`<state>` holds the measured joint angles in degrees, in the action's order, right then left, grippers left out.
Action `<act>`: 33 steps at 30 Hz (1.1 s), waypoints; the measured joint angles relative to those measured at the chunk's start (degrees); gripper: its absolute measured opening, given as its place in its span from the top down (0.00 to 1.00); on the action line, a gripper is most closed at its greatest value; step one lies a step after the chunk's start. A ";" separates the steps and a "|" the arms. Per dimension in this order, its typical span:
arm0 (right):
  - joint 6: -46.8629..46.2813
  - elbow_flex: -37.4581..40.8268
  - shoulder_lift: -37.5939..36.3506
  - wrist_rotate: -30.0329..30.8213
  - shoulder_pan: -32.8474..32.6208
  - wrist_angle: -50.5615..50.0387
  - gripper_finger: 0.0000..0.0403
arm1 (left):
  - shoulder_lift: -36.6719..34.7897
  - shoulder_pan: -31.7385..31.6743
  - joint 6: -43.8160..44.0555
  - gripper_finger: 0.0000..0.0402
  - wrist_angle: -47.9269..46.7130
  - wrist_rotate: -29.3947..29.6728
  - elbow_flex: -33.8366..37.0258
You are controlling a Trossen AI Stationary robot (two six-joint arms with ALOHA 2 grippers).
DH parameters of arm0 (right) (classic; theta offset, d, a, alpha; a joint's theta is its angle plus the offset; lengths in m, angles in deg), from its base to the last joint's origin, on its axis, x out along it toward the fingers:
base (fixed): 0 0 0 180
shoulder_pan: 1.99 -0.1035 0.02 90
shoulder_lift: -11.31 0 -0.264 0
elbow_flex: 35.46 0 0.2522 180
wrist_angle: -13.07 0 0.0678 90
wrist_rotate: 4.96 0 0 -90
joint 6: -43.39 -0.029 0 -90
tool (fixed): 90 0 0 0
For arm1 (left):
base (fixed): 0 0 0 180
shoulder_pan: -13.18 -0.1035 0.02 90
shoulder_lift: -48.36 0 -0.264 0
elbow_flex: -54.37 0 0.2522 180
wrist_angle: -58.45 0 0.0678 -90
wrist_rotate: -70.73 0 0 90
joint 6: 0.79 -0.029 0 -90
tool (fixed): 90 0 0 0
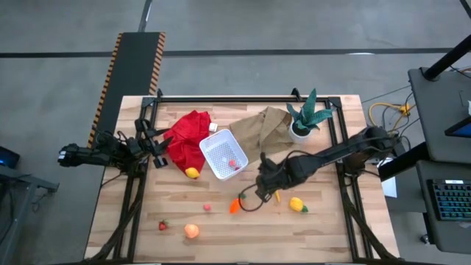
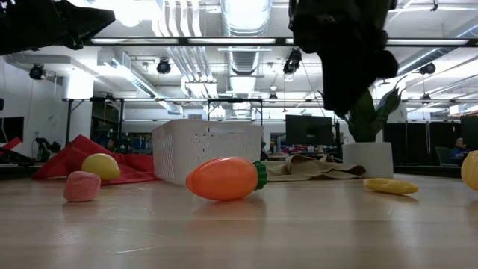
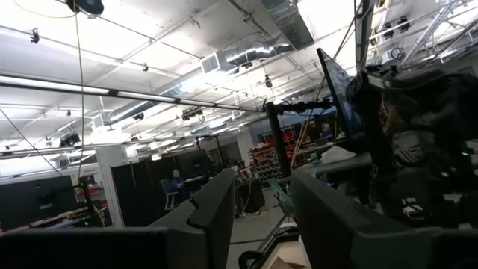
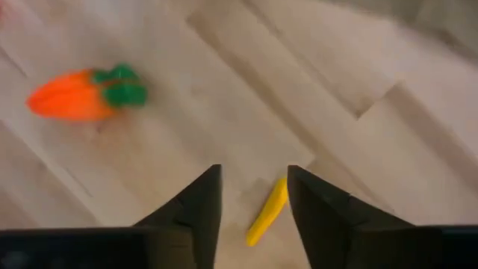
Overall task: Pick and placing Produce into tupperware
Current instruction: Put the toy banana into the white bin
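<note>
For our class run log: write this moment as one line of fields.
right gripper: open, above yellow piece | carrot: on table, beside | tupperware: holds red berry | left gripper: waiting at left edge

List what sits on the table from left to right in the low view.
Red cloth → pink piece → yellow lemon → white tupperware → orange carrot → brown cloth → potted plant → small yellow piece

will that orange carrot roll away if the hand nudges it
Probably, somewhat. The carrot looks smooth, rounded and glossy, lying on its side on the bare wooden table, so a nudge could roll it. Its taper would likely make it curve rather than run straight. It seems stiff and light.
</note>
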<state>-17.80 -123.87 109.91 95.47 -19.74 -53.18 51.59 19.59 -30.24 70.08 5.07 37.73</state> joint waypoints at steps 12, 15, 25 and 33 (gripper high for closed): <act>-11.63 2.14 5.24 0.05 -4.86 -2.60 0.39 | -0.02 0.00 0.00 0.71 -0.13 0.00 0.00; -14.22 3.46 6.14 0.07 -5.70 -2.41 0.38 | 0.00 -0.01 0.00 0.71 -0.12 0.00 -0.01; -14.41 7.89 6.98 0.10 -5.87 7.67 0.41 | -0.04 -0.02 0.02 0.71 0.12 -0.02 -0.09; -16.61 13.18 6.77 0.34 -5.87 11.48 0.42 | 0.00 0.00 0.02 0.71 0.18 -0.02 -0.09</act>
<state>-34.41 -110.68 116.68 95.81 -25.60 -41.70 51.59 19.59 -30.22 70.25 5.05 37.64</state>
